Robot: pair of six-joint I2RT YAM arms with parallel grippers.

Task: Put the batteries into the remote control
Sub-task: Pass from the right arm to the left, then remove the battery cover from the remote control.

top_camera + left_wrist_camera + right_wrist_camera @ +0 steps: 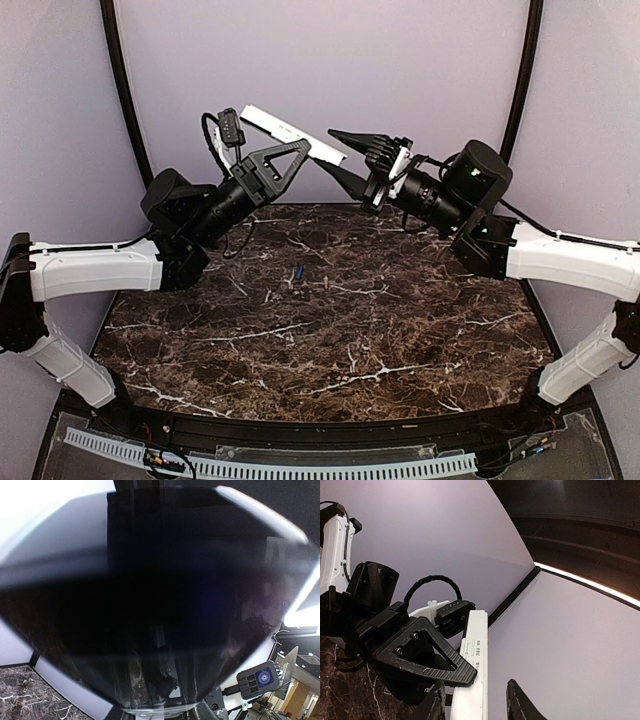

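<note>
From up here I see the slim white rectangular remote control (pixel 275 124) held up in the air above the dark marbled desk (pixel 400 330), in front of the pale purple backdrop (pixel 320 60). The left claw (pixel 292 145) is clamped on it around the middle of its length, and its black triangular finger (pixel 420 652) lies flat against the bar's side. My left wrist camera gives only a dark, blurred close-up, so I judge that grip from the other two views.

The right claw (pixel 326 149) stands open, its two black pointed fingers spread to either side of the remote control's near end. On the right wrist camera one finger (pixel 436 702) sits just beside the bar. The other (pixel 520 702) is apart from it, with a clear gap of backdrop between them. The bar's end lies between the fingers but is not pinched.

In the top view the remote control's long axis slants from upper left down to lower right, its lower end pointing into the right claw. From the right wrist it runs almost straight away from the lens, with fine print on the face towards me.

One slim blue cylindrical battery (pixel 298 273) lies on the desk, well below both claws and apart from them.
</note>
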